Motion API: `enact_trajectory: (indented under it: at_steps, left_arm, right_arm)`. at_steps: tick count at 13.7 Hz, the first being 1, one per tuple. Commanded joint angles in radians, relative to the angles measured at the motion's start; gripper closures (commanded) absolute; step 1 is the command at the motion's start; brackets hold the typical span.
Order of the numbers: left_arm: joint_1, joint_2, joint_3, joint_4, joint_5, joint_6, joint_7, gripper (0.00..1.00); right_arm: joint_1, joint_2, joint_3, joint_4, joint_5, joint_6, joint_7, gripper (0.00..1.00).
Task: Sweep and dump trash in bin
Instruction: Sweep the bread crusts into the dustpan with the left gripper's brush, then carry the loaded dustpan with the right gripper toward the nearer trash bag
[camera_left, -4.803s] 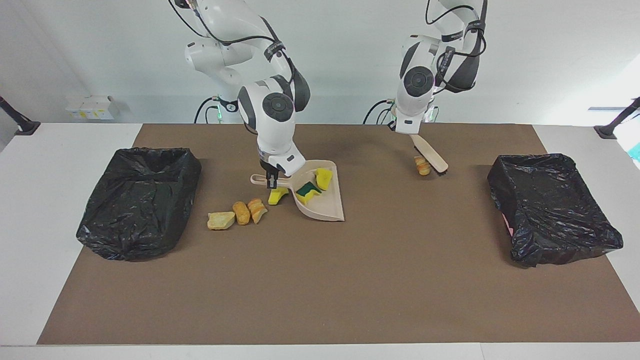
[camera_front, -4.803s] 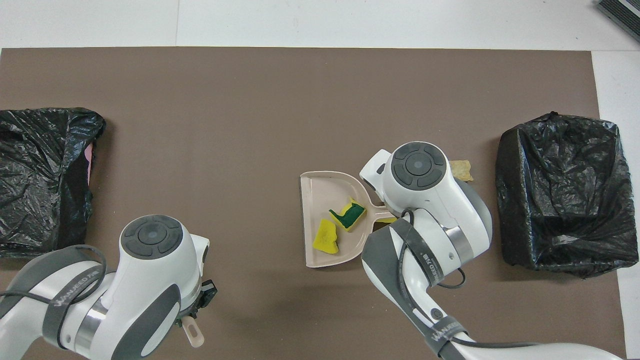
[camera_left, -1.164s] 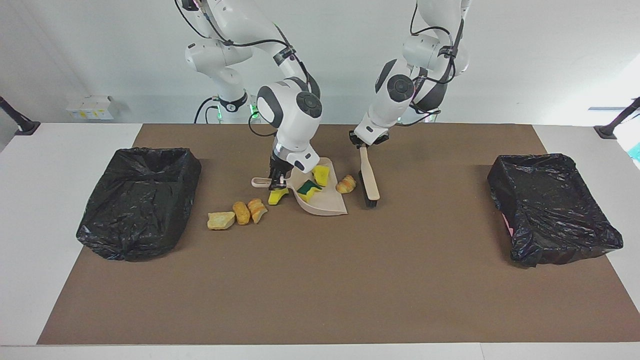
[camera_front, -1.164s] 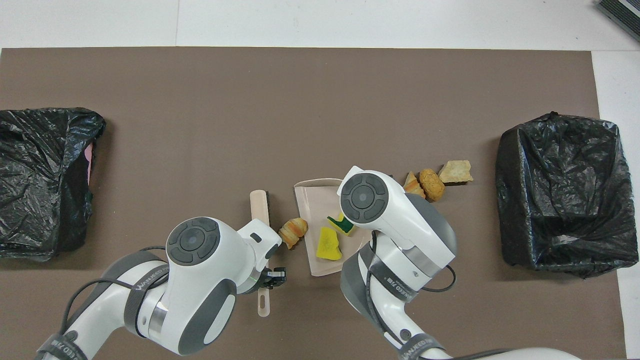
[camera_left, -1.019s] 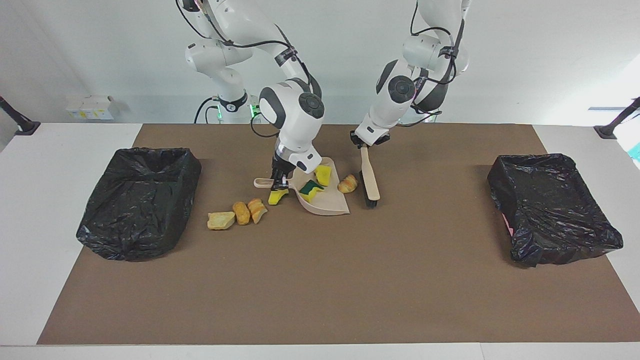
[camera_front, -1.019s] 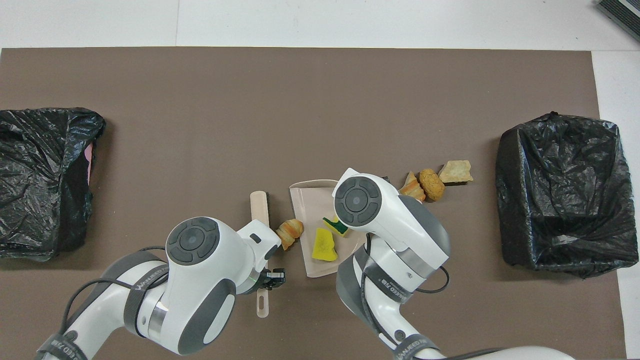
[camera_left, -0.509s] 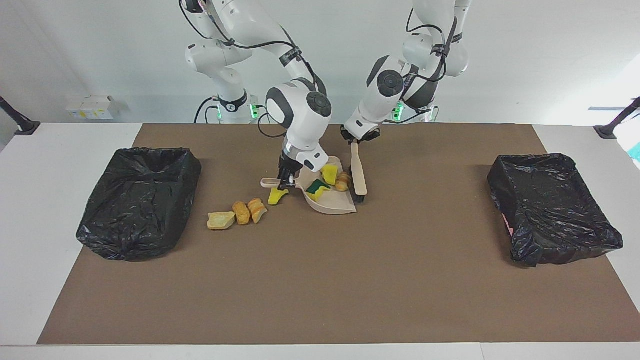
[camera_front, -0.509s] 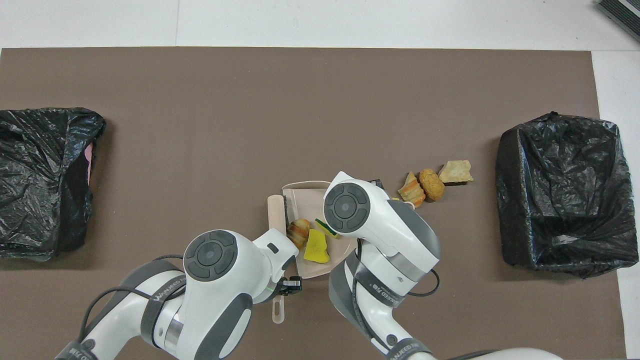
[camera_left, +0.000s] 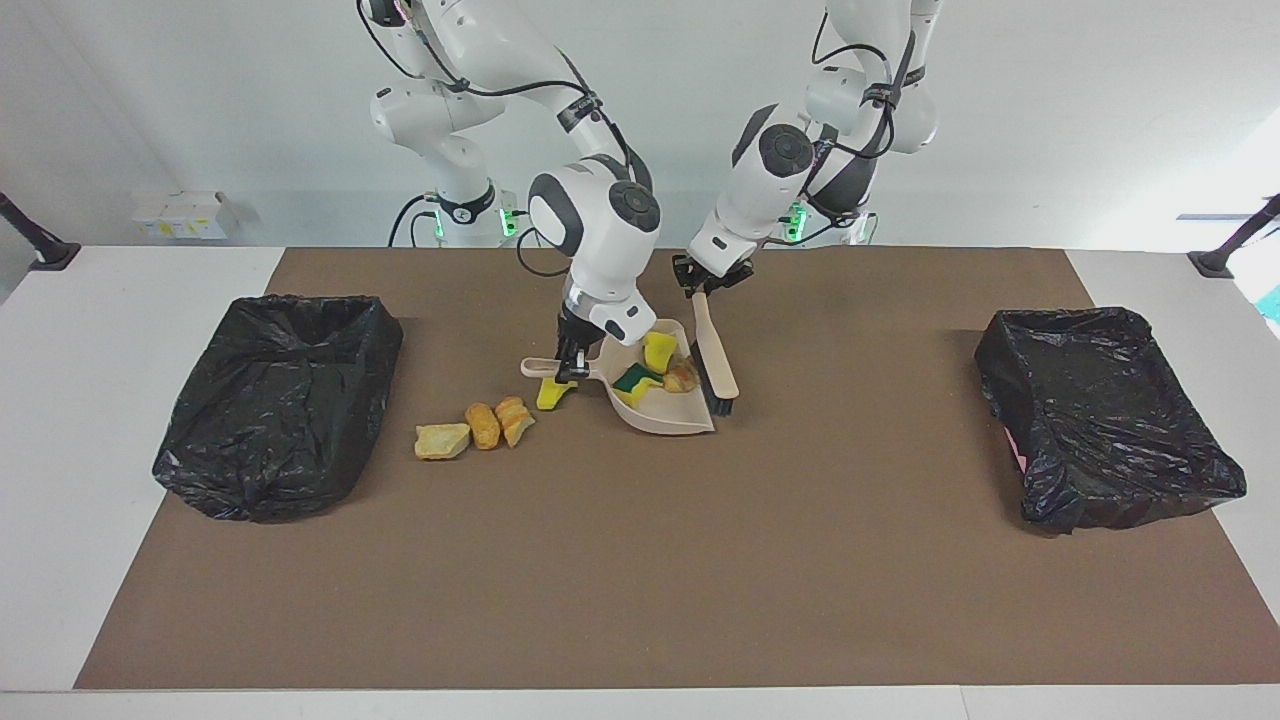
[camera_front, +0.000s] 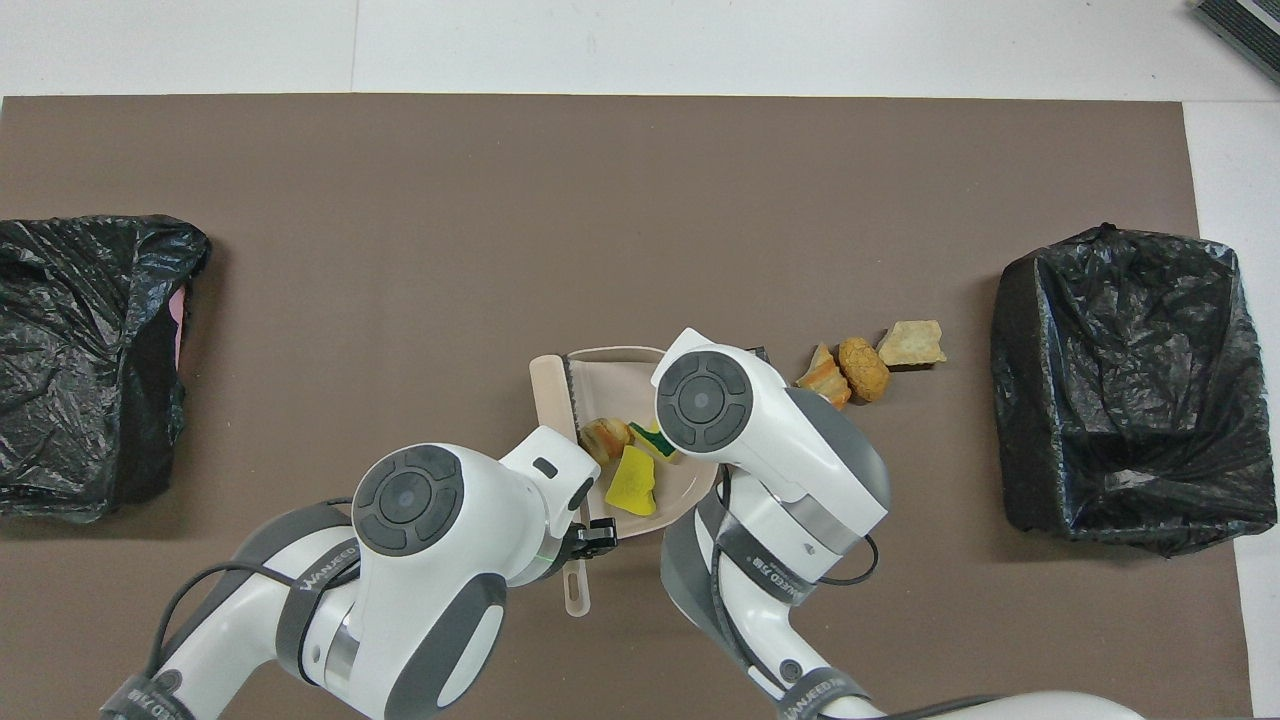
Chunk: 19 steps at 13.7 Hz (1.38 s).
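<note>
In the overhead view, grey bands on the left arm (camera_front: 318, 592) and the right arm (camera_front: 762, 580) carry white lettering that looks like "WANJEED", too small to read surely

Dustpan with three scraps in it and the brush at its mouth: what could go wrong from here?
1. The bread scrap sits near the open lip of the dustpan; pulling the brush away or tipping the pan could let it roll out.
2. The right hand holds only the thin handle, so the loaded pan may twist on lifting.
3. A yellow sponge piece lies under that handle, outside the pan, and could be missed.
</note>
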Motion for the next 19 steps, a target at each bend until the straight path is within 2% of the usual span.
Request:
enact_trajectory:
  at_steps: [1,4,7,10,14,17,19]
  left_arm:
    - [0.014,-0.042,0.010,0.008,0.009,-0.133,-0.062,1.00]
    - [0.007,-0.088,0.005,-0.030,0.098,-0.201,-0.170,1.00]
    - [-0.018,-0.160,-0.002,-0.131,0.098,-0.144,-0.173,1.00]
    - [-0.128,-0.239,-0.008,-0.222,0.098,-0.109,-0.176,1.00]
    - [-0.191,-0.246,-0.086,-0.263,0.098,-0.064,-0.282,1.00]
    - [-0.289,-0.243,-0.094,-0.320,0.097,0.008,-0.351,1.00]
    - [-0.310,-0.246,-0.094,-0.333,0.089,0.023,-0.375,1.00]
  right_arm:
    - [-0.043,-0.015,0.010,0.040,0.074,-0.022,-0.038,1.00]
    - [-0.090,-0.043,0.008,0.069,0.103,-0.060,-0.113,1.00]
    - [-0.148,-0.047,0.000,0.142,0.134,-0.144,-0.268,1.00]
    - [-0.233,-0.050,0.000,0.222,0.134,-0.201,-0.416,1.00]
    - [-0.331,-0.065,0.000,0.307,0.134,-0.250,-0.523,1.00]
    - [-0.420,-0.096,-0.001,0.311,0.135,-0.267,-0.593,1.00]
    - [-0.472,-0.098,-0.003,0.328,0.135,-0.285,-0.658,1.00]
